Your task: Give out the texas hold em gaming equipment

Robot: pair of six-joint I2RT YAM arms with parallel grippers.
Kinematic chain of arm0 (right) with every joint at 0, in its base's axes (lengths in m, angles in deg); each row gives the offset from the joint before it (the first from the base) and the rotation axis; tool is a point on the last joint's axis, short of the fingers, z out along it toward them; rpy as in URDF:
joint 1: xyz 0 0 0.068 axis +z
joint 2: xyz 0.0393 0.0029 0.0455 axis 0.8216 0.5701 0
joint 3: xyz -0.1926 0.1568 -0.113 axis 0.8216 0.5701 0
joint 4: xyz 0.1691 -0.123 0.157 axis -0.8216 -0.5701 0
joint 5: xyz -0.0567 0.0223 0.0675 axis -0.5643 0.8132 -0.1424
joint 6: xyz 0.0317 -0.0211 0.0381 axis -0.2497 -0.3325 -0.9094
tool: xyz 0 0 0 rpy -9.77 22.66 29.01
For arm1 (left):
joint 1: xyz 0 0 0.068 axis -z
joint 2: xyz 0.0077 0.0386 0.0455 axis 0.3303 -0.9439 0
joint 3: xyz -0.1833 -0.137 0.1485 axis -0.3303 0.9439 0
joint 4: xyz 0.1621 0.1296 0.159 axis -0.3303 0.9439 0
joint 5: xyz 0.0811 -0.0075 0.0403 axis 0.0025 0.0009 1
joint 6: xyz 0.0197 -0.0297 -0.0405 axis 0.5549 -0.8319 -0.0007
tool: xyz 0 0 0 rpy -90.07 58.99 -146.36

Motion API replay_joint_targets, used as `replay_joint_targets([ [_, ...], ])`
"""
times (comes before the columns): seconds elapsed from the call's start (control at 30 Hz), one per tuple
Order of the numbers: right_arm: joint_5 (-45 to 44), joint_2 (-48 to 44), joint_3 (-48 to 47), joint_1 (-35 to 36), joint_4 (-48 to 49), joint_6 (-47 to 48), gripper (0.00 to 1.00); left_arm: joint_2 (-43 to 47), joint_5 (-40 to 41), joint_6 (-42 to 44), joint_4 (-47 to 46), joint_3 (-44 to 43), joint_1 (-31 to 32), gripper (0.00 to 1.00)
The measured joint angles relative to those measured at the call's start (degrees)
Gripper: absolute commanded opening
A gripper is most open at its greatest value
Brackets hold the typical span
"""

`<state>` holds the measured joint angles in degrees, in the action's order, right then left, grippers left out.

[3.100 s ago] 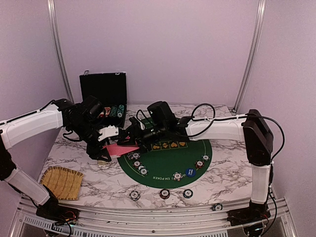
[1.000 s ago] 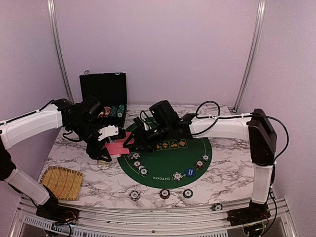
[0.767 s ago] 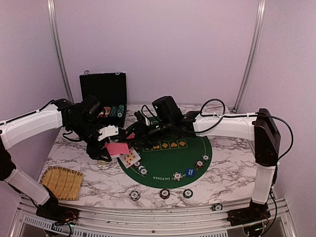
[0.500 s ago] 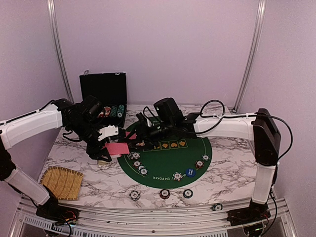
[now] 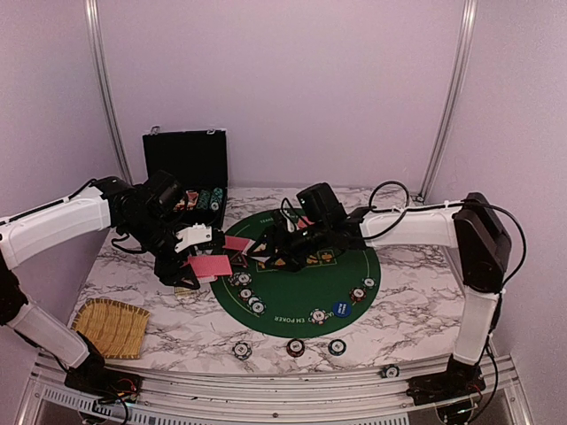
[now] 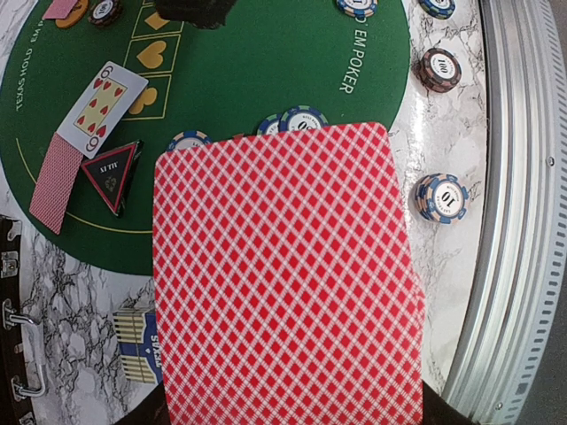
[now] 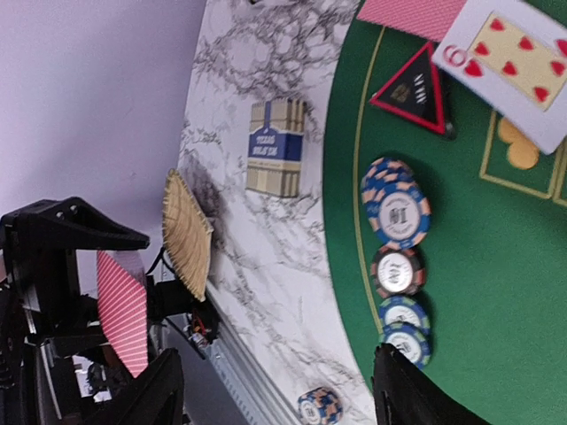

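Note:
My left gripper (image 5: 193,266) holds a deck of red-backed playing cards (image 6: 283,274), which fills the left wrist view and hides the fingers. On the left of the green poker mat (image 5: 310,292) lie a face-up six of hearts (image 6: 102,102), a face-down card (image 6: 55,181) and a dark triangular marker (image 6: 111,173). My right gripper (image 7: 277,359) hovers over that side of the mat, open and holding nothing. Poker chip stacks (image 7: 396,208) line the mat's edge below it. A blue round button (image 5: 342,308) lies on the mat's near right.
The open black chip case (image 5: 186,173) stands at the back left. A card box (image 7: 276,146) lies on the marble beside the mat, and a straw mat (image 5: 111,326) sits front left. Four loose chips (image 5: 296,347) lie along the front edge.
The right arm has drawn back to the right over the mat and its jaws have opened wider. The six of hearts now lies face up on the mat. The left arm has not moved.

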<state>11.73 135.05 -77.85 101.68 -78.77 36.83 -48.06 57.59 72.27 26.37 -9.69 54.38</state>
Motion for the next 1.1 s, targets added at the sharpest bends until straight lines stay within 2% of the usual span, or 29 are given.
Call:
replay_joint_targets([
  [0.13, -3.9, 4.2, -7.2, -3.4, -6.2, 7.2, 0.75, 0.0, 0.0, 0.0, 0.0, 0.0, 0.0, 0.00],
  [0.4, -7.6, 24.2, -33.6, -7.8, -17.9, 24.7, 0.77, 0.0, -0.2, 0.2, 0.3, 0.0, 0.0, 0.00],
  [0.5, -7.0, 29.9, -40.0, -9.1, -21.2, 28.6, 0.78, 0.0, -0.2, 0.2, 0.5, 0.0, 0.0, 0.00],
  [0.87, -0.2, 36.2, -47.4, -13.4, -25.8, 36.0, 0.78, 0.0, -0.2, 0.2, 1.0, 0.0, 0.0, 0.00],
  [1.1, 6.0, 39.5, -50.1, -14.3, -26.3, 38.6, 0.70, 0.0, -0.2, 0.2, 1.2, 0.0, 0.0, 0.00],
])
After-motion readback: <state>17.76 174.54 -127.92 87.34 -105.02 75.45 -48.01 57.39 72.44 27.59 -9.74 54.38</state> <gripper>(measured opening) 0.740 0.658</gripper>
